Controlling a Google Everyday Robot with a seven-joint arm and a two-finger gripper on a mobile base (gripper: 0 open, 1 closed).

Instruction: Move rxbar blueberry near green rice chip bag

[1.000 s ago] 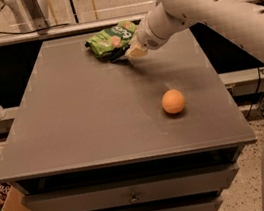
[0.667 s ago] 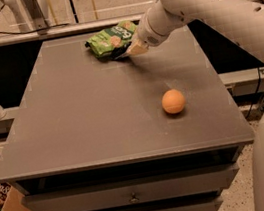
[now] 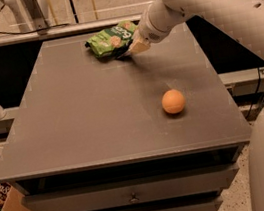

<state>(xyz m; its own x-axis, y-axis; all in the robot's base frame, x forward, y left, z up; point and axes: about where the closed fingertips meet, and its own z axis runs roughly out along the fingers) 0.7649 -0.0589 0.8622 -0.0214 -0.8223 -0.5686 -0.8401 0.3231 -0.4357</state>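
**Pincer low beside the bag, bar beneath it**

The pincer (image 3: 134, 47) is held low over the far part of the worktop (image 3: 82, 111), just beside the right end of the bag (image 3: 109, 39). Whether it is open or closed cannot be told, nor whether anything is gripped. A small dark shape, taken to be the bar (image 3: 125, 56), is seen just under the pincer, at the bag's near right corner. Whether it rests on the worktop or touches the bag cannot be told.

This placing suits the task, since the bar is wanted near the bag. The arm (image 3: 190, 1) is reached in from the right, so the bag is neither covered nor pushed. The task is judged nearly done: any release still needed and a clean lift away are what remain.

The ball (image 3: 173, 101) lies well apart at the near right, outside the working spot.
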